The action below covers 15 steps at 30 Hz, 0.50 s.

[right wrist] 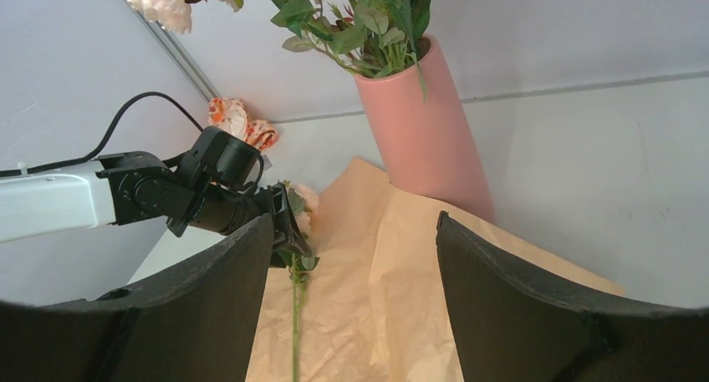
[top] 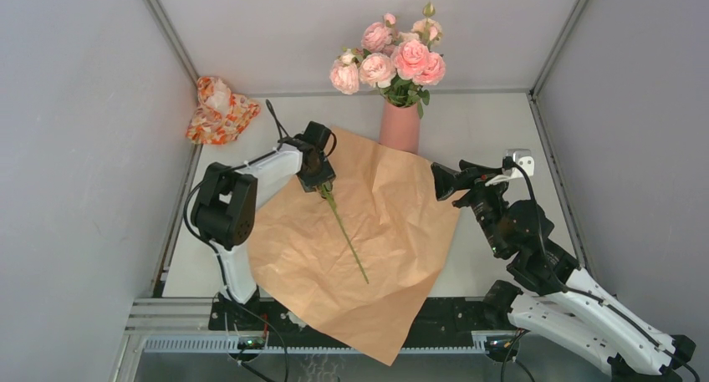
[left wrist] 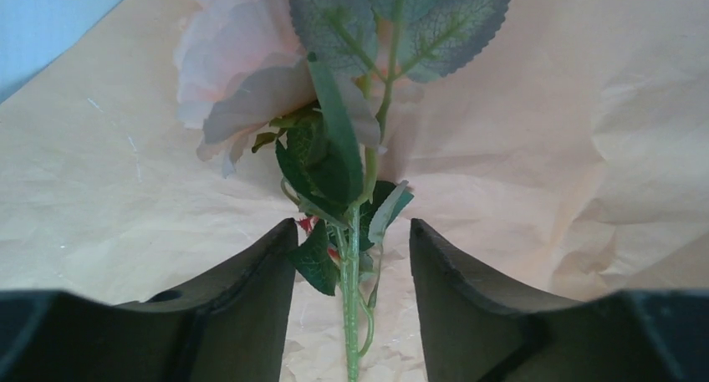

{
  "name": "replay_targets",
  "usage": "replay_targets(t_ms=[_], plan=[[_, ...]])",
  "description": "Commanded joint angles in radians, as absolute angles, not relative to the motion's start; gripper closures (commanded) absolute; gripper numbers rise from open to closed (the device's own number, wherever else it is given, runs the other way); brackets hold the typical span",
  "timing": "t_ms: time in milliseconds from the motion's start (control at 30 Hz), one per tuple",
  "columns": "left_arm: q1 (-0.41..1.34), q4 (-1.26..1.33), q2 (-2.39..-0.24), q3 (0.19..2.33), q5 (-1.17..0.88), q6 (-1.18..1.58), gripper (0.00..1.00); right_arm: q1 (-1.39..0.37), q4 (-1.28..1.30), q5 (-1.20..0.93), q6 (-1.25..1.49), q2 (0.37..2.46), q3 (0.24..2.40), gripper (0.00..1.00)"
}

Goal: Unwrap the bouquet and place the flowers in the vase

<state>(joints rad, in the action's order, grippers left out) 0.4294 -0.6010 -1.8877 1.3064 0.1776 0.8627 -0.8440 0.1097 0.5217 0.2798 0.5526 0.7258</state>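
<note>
The bouquet's tan paper lies spread flat on the table. One flower lies on it, its thin green stem running toward the front. My left gripper is over the stem's upper end, just below the pale pink bloom. Its jaws stand open on either side of the stem, with a gap on each side. The salmon-pink vase stands at the back and holds several pink flowers. At the paper's right edge my right gripper hangs open, nothing between its fingers.
A small orange-and-white floral bundle sits in the back left corner. A white fitting lies at the right wall behind my right arm. Grey walls close in three sides. The paper overhangs the table's front edge.
</note>
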Motion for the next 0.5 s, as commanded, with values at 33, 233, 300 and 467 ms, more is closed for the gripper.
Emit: replay_targets(t_ms=[33, 233, 300, 467], plan=[[0.423, -0.601, -1.903, 1.362, 0.173, 0.836, 0.47, -0.836, 0.110, 0.526, 0.298, 0.544, 0.732, 0.20], [0.423, -0.592, -1.911, 1.357, 0.167, 0.833, 0.62, -0.824, 0.125, 0.527, 0.299, 0.536, 0.731, 0.20], [0.423, -0.591, -1.915, 1.354, 0.164, 0.833, 0.67, -0.821, 0.130, 0.526, 0.301, 0.537, 0.731, 0.20], [0.423, -0.589, -1.924, 1.348, 0.158, 0.836, 0.75, -0.818, 0.139, 0.523, 0.308, 0.537, 0.731, 0.20]])
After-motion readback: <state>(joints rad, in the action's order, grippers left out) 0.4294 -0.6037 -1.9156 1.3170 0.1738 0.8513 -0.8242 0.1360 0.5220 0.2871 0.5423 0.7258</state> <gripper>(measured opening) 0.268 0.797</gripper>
